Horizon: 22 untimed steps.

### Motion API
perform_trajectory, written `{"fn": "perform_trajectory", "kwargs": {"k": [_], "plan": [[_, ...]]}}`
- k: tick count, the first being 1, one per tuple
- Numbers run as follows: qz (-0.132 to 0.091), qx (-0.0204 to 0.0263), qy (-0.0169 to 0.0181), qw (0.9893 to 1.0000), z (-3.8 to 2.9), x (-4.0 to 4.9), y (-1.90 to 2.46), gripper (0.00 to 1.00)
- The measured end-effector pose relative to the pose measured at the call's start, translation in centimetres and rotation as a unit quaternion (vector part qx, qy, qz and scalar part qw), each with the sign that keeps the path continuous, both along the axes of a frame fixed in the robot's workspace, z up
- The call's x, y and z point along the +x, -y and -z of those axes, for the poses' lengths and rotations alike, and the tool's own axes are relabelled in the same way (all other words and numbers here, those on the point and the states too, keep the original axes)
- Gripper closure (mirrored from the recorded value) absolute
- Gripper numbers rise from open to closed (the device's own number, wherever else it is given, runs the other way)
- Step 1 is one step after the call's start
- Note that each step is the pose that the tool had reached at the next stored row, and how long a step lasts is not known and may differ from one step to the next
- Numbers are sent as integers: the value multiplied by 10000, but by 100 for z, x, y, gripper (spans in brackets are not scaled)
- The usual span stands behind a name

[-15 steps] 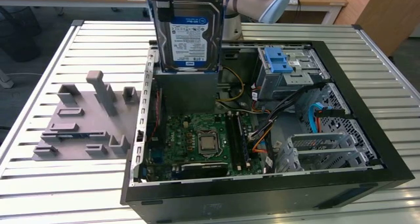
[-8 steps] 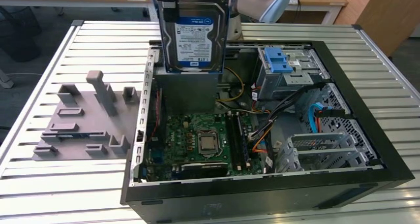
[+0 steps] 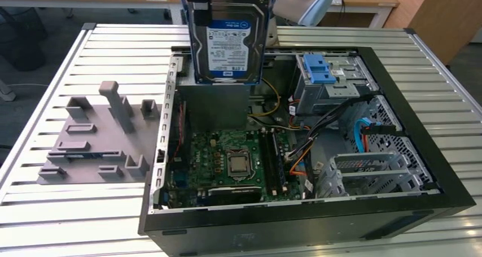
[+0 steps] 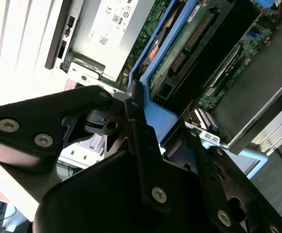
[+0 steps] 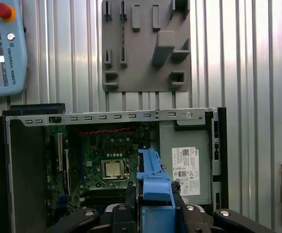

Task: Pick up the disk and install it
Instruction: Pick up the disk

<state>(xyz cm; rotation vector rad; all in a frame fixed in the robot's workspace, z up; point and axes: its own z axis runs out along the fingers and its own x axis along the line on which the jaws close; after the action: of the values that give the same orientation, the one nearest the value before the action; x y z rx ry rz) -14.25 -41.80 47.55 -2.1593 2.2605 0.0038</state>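
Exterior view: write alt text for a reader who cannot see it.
The disk hangs upright, label facing the camera, over the far side of an open computer case whose motherboard is exposed. The case lies on a slatted table, with a grey fixture plate beside it at the exterior view's left.

disk (image 3: pixel 228 42): 1 | computer case (image 3: pixel 301 224): 1 (lid off) | grey fixture plate (image 3: pixel 92 137): 1

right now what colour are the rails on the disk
Blue; the rails show best in the first wrist view.
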Motion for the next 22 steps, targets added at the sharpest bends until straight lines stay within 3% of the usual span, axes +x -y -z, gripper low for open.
{"fn": "perform_trajectory", "kwargs": {"k": [3,4,5,10,22], "plan": [[0,0,0,10000,0,42,4,64],[0,0,0,10000,0,94,9,64],[4,0,0,10000,0,286,36,64],[6,0,0,10000,0,345,48,64],[7,0,0,10000,0,350,48,64]]}}
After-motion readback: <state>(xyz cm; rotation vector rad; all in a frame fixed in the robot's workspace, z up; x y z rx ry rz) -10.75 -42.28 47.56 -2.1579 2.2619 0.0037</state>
